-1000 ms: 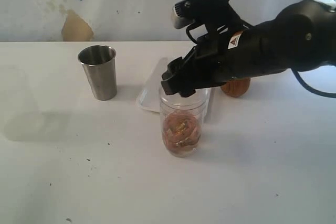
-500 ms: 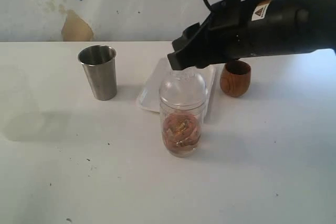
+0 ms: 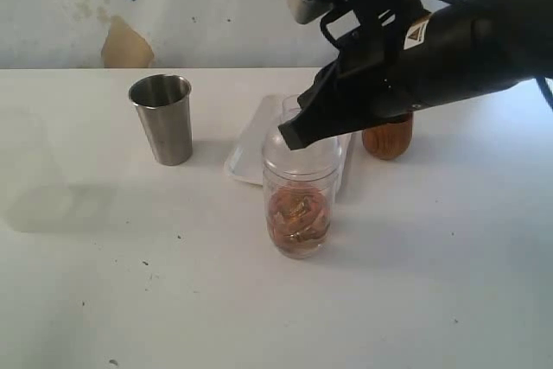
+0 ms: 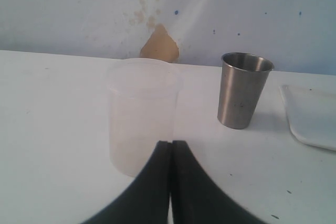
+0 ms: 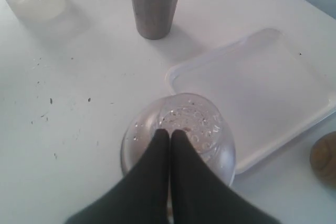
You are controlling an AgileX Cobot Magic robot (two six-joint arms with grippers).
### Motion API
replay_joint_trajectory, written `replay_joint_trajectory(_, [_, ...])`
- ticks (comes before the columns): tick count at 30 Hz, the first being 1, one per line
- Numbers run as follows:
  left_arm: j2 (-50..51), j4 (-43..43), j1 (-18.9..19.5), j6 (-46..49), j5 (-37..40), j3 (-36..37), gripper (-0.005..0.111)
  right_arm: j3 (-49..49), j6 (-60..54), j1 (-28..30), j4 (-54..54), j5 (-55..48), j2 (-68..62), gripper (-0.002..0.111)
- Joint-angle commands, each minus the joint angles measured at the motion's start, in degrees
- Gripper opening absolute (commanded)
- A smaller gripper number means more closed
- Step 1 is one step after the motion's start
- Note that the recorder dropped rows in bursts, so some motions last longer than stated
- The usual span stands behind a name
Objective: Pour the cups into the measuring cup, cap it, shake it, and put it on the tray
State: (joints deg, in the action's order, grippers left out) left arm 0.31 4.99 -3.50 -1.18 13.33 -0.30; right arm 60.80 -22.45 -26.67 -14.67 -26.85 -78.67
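Capping step: right pincer point(image 3: 292, 136), tips together and empty, over the dome lid point(image 3: 315, 155) of the measuring cup point(image 3: 299, 213), on the counter point(image 3: 415, 283) just beside the tray point(image 3: 249, 146); press straight down on centre so the lid seats evenly; left pincer point(image 4: 171, 145) closed, idle.

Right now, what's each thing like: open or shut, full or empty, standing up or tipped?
Clear cup: upright, brown bits inside, domed lid on.
Steel cup: upright.
Wooden cup: upright, partly hidden.
Tray: flat, nothing seen on it.
Cloudy cup: upright.
Left jaws: shut, empty.
Right jaws: shut, above the lid.
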Motion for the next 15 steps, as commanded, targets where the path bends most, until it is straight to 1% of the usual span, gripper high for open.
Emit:
replay_joint_trajectory(1, [-0.31,-0.17,0.20,0.02,-0.40,0.30,0.000,0.59,-0.70,-0.07,0.13,-0.15,-0.07,0.000])
replay_joint_trajectory(15, [-0.31,-0.17,0.20,0.02,-0.40,0.30,0.000,-0.15,-0.85,-0.07,1.69,1.21,-2.72,0.000])
